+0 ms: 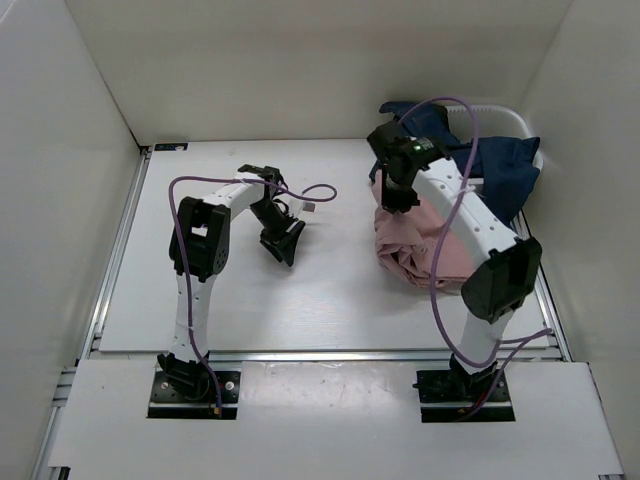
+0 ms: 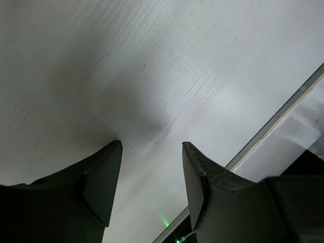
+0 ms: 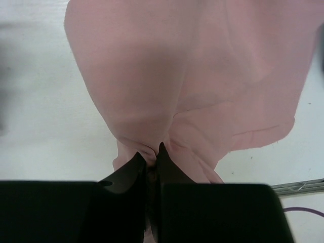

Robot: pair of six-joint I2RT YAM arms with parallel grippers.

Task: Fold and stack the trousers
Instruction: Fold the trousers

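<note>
The dusty-pink trousers (image 1: 415,248) lie bunched on the right side of the table, partly under my right arm. In the right wrist view the pink cloth (image 3: 192,81) hangs down from the jaws. My right gripper (image 3: 152,154) is shut on a pinch of that cloth; in the top view it (image 1: 397,195) is at the far edge of the heap. My left gripper (image 2: 152,147) is open and empty over bare table; in the top view it (image 1: 283,243) is at mid-table, well left of the trousers.
A white basket (image 1: 522,125) at the back right holds dark navy clothes (image 1: 480,155). White walls enclose the table on three sides. A metal rail (image 2: 283,121) runs along the table's edge. Purple cables loop over both arms.
</note>
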